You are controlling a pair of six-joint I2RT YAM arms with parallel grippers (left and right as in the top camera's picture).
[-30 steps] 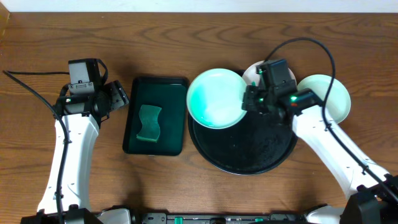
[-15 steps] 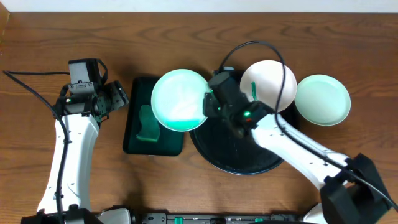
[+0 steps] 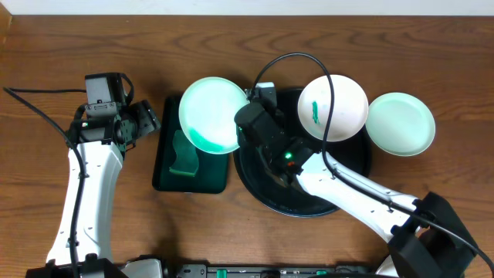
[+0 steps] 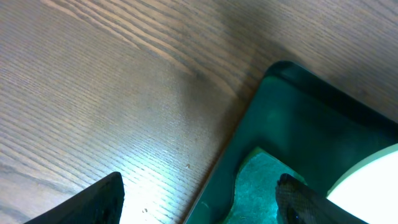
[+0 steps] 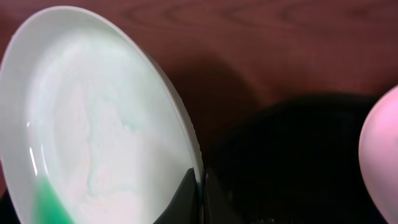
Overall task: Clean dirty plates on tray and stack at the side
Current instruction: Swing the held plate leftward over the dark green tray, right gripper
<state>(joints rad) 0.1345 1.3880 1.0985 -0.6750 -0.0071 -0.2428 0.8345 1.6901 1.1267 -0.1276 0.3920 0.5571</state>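
One wooden table (image 3: 432,46) carries the whole arrangement, seen from overhead. Two white-and-black arms reach onto it, one from each side.

One large round black glossy tray (image 3: 255,181) with a low rim lies right of centre. One smaller rectangular dark green tray (image 3: 208,176) lies just beside it on the left, and one green wavy-edged sponge (image 3: 184,154) lies inside this green tray.

Three small round plates are present:
(a) One pale-mint plate (image 3: 210,114) is held tilted in the air above the far right corner of the green tray, partly covering the sponge and overlapping the black tray's left rim. A green tint pools along its lower edge.
(b) One white plate (image 3: 333,106) sits on the far right part of the black tray, with one small green smear (image 3: 315,112) left of its middle.
(c) One pale-mint plate (image 3: 400,123) lies flat on the table just beside the black tray's right rim, close to plate (b). No smear is visible on it.

The right gripper (image 5: 202,196) is clenched on the rim of plate (a), its two fingers pinching the edge from both faces. The left gripper (image 4: 199,205) grasps nothing. Its fingers are spread wide above the bare wood at the green tray's left corner.
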